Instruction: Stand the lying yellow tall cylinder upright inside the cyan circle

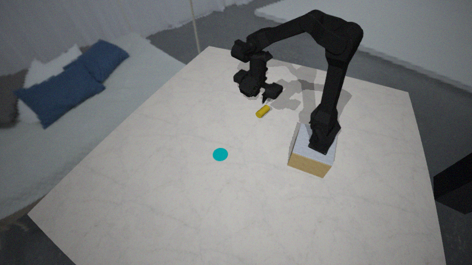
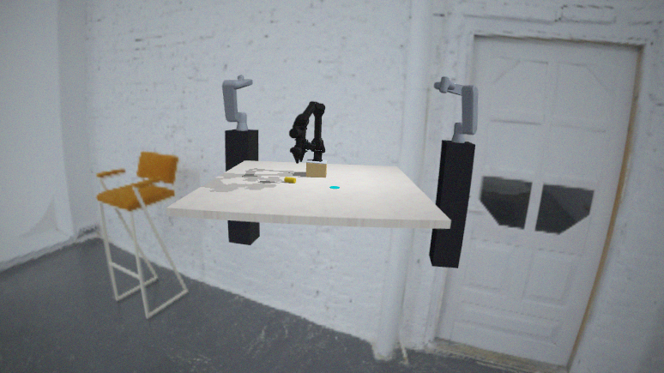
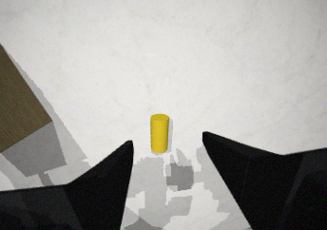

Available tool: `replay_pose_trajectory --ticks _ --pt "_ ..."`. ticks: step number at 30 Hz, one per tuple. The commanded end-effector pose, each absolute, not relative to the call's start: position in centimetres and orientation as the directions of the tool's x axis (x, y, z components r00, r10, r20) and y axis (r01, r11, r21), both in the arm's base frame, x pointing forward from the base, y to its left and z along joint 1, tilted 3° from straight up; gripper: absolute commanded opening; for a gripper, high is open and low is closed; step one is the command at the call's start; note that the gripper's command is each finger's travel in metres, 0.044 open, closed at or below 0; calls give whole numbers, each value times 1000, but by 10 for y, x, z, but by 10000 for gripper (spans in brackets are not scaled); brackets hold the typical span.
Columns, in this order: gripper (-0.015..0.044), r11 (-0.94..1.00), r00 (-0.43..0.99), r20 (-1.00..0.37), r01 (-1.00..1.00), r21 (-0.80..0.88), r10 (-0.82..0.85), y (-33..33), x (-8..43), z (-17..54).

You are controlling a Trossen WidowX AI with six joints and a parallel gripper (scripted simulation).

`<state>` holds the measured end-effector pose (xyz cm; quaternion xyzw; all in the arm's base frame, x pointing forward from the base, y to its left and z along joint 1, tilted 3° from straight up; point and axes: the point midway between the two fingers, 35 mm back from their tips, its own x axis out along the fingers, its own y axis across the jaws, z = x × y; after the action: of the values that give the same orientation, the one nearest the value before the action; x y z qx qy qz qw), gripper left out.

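Note:
The yellow cylinder [image 1: 262, 111] [image 2: 290, 180] [image 3: 159, 134] lies on its side on the table. The cyan circle [image 1: 220, 154] [image 2: 334, 187] is a flat disc on the table, with nothing standing on it; it is outside the wrist view. My gripper [image 3: 168, 140] is open and empty, pointing down above the table near the cylinder. In the wrist view the cylinder shows between the two fingertips and slightly beyond them, nearer the left one, its length running away from the gripper. In the top view one finger shows just behind the cylinder; the other is hidden.
The arm's base stands on a wooden block [image 1: 308, 165] [image 2: 316, 170] [image 3: 13, 97] with a pale top, to the left in the wrist view. The table [image 1: 156, 195] [image 2: 303, 207] carries the arm's shadow around the cylinder. Two grey arms on black pillars stand beyond the table in the exterior view.

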<state>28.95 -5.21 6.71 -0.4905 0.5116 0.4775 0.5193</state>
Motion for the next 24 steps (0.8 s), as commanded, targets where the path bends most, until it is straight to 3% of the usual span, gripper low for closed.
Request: replay_pose_trajectory --ticks 1,6,13,18,24 --pt "309 157 21 -999 -987 -15 37 -90 286 61" --pt "309 163 22 -999 -987 -15 39 -92 288 50" --pt "309 163 21 -999 -987 -15 39 -87 288 -48" --pt "309 163 21 -999 -987 -15 39 -87 287 -50" --pt "152 163 21 -999 -987 -15 39 -87 287 -50"
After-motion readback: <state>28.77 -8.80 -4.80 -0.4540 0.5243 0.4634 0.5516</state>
